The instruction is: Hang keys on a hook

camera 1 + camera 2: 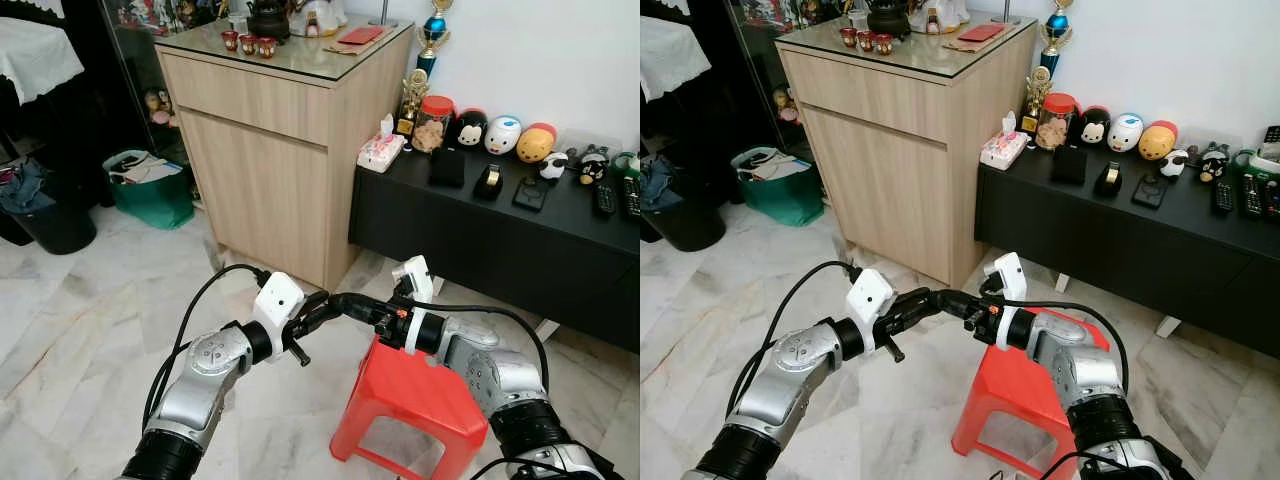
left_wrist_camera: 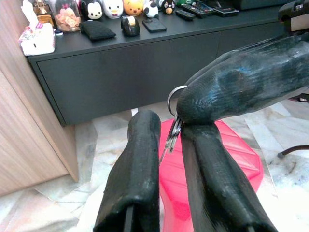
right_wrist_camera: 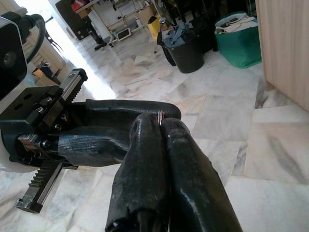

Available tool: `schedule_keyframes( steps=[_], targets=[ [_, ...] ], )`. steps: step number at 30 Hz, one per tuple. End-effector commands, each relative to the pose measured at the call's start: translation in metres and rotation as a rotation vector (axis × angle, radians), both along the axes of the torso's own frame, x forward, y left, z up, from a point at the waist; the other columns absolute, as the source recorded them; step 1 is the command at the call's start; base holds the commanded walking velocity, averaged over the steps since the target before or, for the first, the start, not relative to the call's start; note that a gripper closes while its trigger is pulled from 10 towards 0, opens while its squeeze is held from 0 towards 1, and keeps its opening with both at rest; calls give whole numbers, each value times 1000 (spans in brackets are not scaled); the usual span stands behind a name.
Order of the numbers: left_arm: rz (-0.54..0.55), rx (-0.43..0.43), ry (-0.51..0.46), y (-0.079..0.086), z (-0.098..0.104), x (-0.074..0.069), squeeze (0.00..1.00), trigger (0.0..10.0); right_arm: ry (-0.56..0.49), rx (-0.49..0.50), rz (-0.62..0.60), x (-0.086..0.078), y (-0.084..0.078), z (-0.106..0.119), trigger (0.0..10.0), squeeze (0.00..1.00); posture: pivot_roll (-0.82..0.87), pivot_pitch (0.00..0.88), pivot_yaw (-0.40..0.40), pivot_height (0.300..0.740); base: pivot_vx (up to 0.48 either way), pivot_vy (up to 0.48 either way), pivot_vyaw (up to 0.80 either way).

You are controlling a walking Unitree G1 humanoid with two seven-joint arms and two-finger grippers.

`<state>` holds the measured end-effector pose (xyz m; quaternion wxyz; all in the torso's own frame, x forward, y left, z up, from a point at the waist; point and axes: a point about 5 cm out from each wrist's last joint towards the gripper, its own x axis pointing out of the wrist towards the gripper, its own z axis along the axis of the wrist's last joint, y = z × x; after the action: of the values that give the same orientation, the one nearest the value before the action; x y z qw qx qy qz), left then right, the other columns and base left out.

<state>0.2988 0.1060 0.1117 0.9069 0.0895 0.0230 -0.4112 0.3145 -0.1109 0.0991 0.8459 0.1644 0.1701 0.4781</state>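
Two grippers, metal keys (ringed) pinched

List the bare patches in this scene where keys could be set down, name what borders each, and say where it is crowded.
Free: the red stool top under the right gripper, which pinches the keys; the black cabinet's front strip, before the phone and remotes. Crowded: the cabinet's back row of toys; the wooden cabinet top's far side.

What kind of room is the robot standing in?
Most likely a home living room: a pale wooden cabinet with a glass top, a low black sideboard lined with cartoon figurines, remotes and a tissue box, and a white marble-tiled floor.
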Motion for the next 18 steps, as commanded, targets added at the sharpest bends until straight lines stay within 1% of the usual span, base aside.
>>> schedule_keyframes(
  steps=[1, 2, 18],
  targets=[
    [-18, -4, -23, -3, 5, 3, 0, 588, -30, 16, 18, 1, 4, 8, 10000, 0, -22, 0, -24, 740, 0, 0, 0],
    [-17, -5, -23, -3, 5, 3, 0, 0, -30, 16, 18, 1, 4, 8, 10000, 0, -22, 0, -24, 740, 0, 0, 0],
    [-32, -1, -20, -4, 4, 2, 0, 0, -20, 11, 13, -1, 3, 4, 10000, 0, -21, 0, -24, 740, 0, 0, 0]
  ],
)
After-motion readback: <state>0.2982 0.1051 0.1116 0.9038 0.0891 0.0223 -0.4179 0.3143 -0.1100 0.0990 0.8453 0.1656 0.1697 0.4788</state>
